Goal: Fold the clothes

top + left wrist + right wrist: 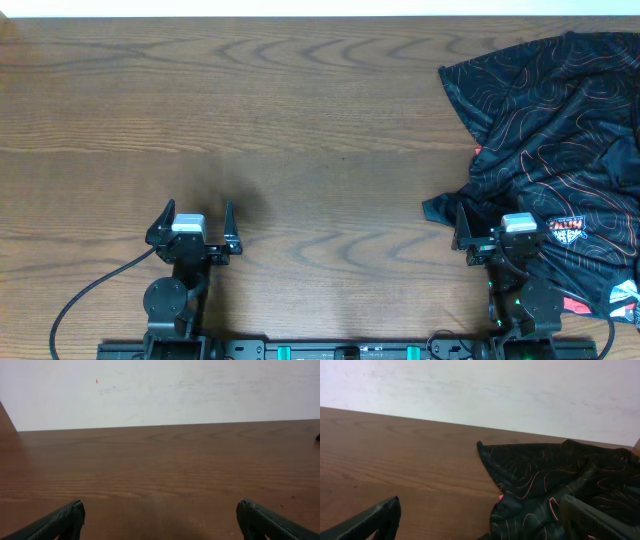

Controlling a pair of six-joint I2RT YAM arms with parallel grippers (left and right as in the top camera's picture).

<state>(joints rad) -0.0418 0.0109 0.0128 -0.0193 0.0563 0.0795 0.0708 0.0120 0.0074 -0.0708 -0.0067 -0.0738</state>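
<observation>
The black jersey (pixel 560 130) with fine orange and white contour lines lies crumpled at the right side of the table, running off the right edge. It also shows in the right wrist view (pixel 555 485). An orange-red logo (pixel 566 230) shows near its front. My right gripper (pixel 495 222) is open and empty at the jersey's near left edge, its right finger over the cloth. My left gripper (pixel 196 218) is open and empty over bare wood at the front left, far from the jersey.
The wooden table (pixel 300 120) stretches between the arms. A white wall (pixel 160 390) stands behind its far edge. A black cable (pixel 85 295) runs from the left gripper.
</observation>
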